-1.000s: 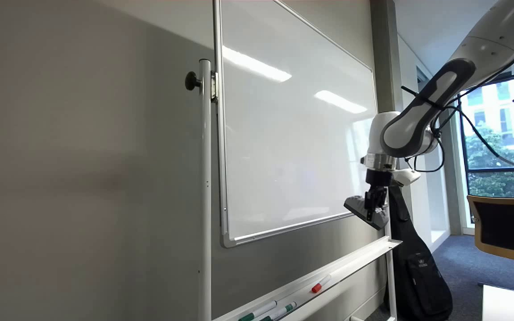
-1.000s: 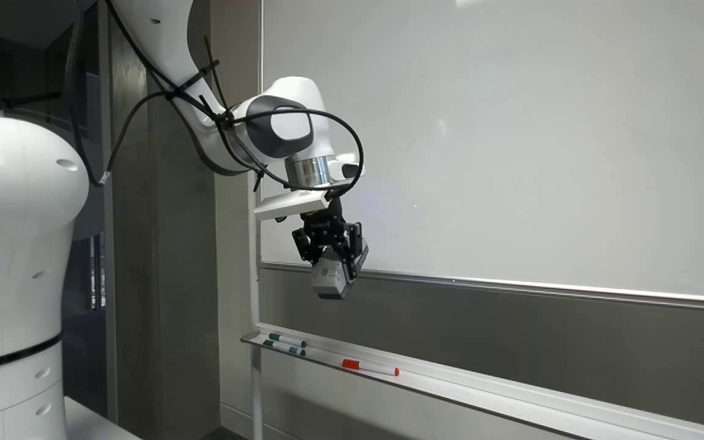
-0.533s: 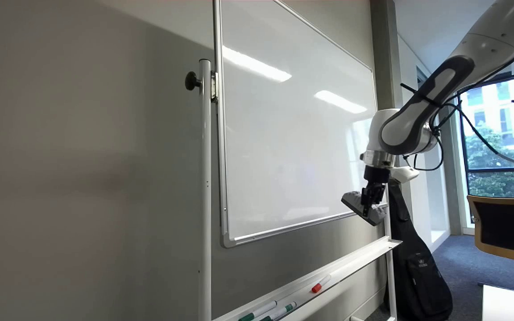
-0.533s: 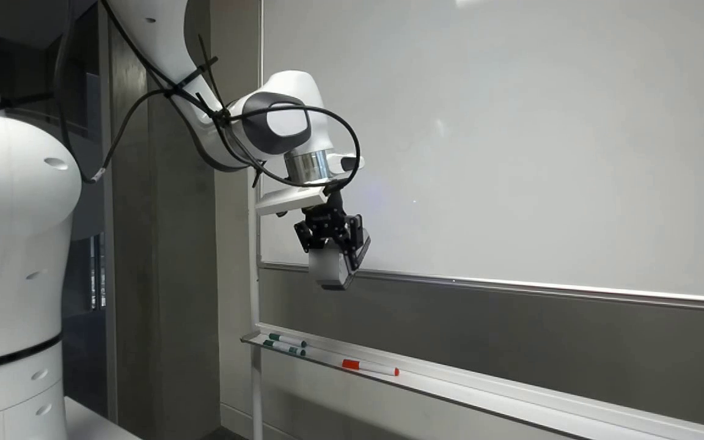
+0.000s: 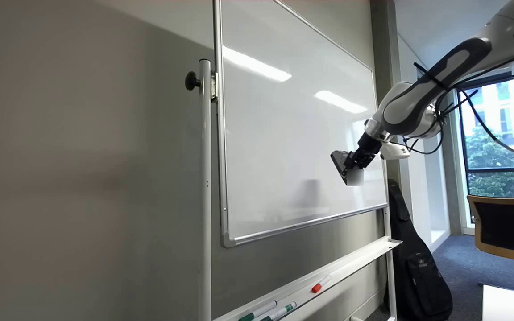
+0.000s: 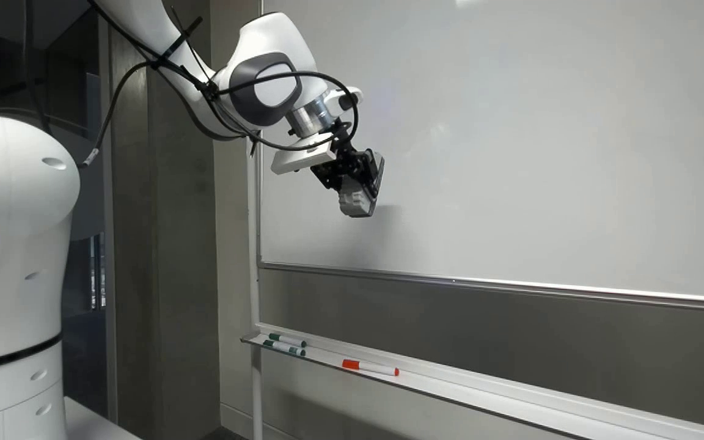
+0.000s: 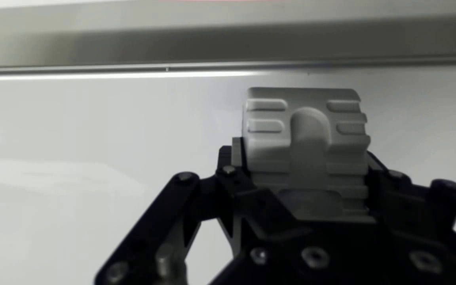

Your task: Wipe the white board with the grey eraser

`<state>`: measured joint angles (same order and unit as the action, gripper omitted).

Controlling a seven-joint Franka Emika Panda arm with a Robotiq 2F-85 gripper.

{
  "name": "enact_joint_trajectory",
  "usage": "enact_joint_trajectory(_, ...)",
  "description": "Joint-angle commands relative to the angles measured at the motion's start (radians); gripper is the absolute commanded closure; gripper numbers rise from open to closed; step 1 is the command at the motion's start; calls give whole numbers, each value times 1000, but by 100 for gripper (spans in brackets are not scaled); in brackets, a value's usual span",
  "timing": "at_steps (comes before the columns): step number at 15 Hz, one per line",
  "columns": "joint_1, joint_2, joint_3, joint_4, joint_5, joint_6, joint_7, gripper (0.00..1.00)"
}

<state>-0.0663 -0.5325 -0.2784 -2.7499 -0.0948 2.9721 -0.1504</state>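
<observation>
Pincer, at the end of the white arm, is nearest in the wrist view, its two black fingers clamped on opposite sides of the grey eraser. The eraser's pale, ridged back, a rounded groove down its middle, faces the camera there. In both exterior views the block hangs tilted, its darker underside turned toward the white board but apart from it. The board comes next: upright and glossy, crossed in an exterior view by two ceiling-light reflections, with a soft shadow near the eraser. A silver frame runs along its lower edge. Below that, a white ledge carries two green-capped markers side by side and, near them, a red-capped marker. Behind board and ledge is the plain wall. Farther off, in an exterior view, a black bag slants beyond the far end of the ledge. Then comes a chair with a tan frame and dark back, and last a bright window with greenery outside.
</observation>
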Motion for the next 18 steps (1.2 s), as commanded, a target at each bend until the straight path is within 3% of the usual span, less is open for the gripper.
enact_joint_trajectory(1, -16, -13, 9, -38, 30, 180, -1, 62)
enact_joint_trajectory(5, 13, 11, -23, -26, 28, 301, 3, 62)
enact_joint_trajectory(13, 120, 35, -149, -26, -5, 526, 20, 62)
enact_joint_trajectory(18, 123, -37, -165, -23, -6, 489, 6, 62)
